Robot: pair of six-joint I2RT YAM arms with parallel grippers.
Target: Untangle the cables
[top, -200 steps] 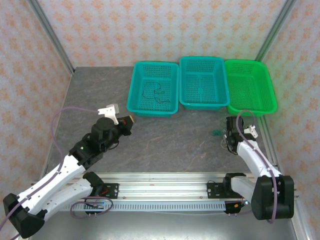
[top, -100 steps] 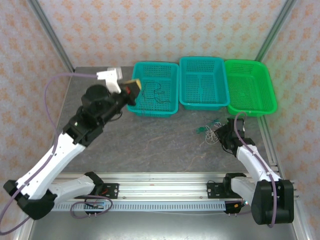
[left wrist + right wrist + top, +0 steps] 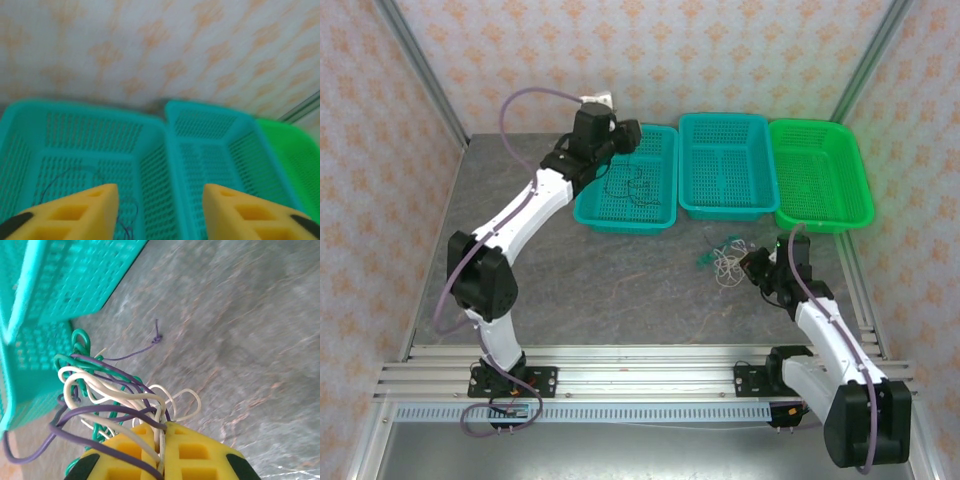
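A tangled clump of cables (image 3: 723, 262), whitish, green and purple, lies on the grey table in front of the middle basket. My right gripper (image 3: 752, 266) is at its right side, shut on a whitish strand; in the right wrist view the clump (image 3: 100, 385) fans out ahead of the right gripper (image 3: 162, 432). A thin dark cable (image 3: 625, 185) lies loose in the left teal basket (image 3: 588, 190). My left gripper (image 3: 628, 134) hangs over that basket's far rim, open and holding nothing, and the left wrist view shows the left gripper (image 3: 160, 200) above the dark cable (image 3: 75, 175).
Three baskets stand in a row at the back: left teal, middle teal (image 3: 760, 180), green (image 3: 850, 200). The outstretched left arm (image 3: 520, 215) crosses the table's left half. A teal basket's corner (image 3: 65, 280) lies close to the clump. Patterned walls enclose the table.
The left arm swung from the near left of the table up and out over the left teal basket. The right gripper moved left, and the clump now spreads out beside it.
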